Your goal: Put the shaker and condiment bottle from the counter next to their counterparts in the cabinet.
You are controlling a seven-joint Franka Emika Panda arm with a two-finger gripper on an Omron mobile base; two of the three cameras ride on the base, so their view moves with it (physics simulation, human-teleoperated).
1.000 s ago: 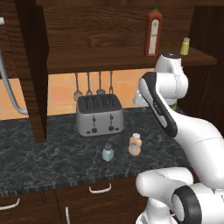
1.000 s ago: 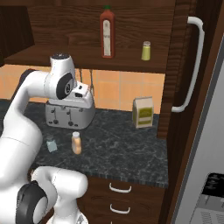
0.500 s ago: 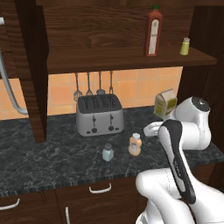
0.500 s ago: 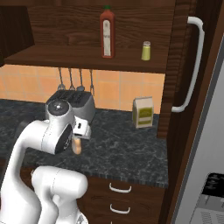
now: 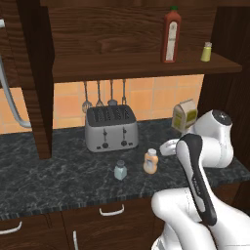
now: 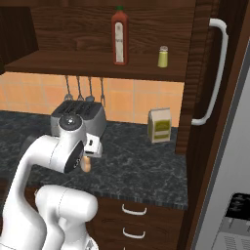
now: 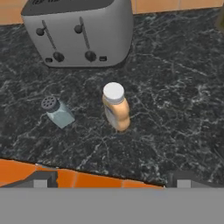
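Note:
On the black marbled counter (image 7: pixel 175 87) the orange-tan condiment bottle (image 7: pixel 116 107) (image 5: pixel 151 161) stands upright. The pale blue-grey shaker (image 7: pixel 57 112) (image 5: pixel 120 170) stands a little to its left. My gripper (image 7: pixel 111 181) hovers above and in front of the bottle, open wide, with nothing between its fingertips (image 7: pixel 43 179). In the right base view the hand hangs just above the bottle (image 6: pixel 86 164). In the cabinet (image 5: pixel 136 66), the tall dark red bottle (image 5: pixel 171 35) (image 6: pixel 119 36) and the yellow-green shaker (image 5: pixel 207 51) (image 6: pixel 162 56) stand on the shelf.
A silver toaster (image 5: pixel 111 128) (image 7: pixel 78 30) stands behind the two small items. A pale green carton (image 5: pixel 184 116) (image 6: pixel 160 125) is at the back right. Utensils (image 5: pixel 105 95) hang under the shelf. A dark cabinet panel (image 5: pixel 36 78) drops to the counter at left; a cabinet door handle (image 6: pixel 217 73) is at right.
The arm has swung down from shelf height to just above the counter by the condiment bottle, and the jaws have opened wider. The bottle and shaker have not moved.

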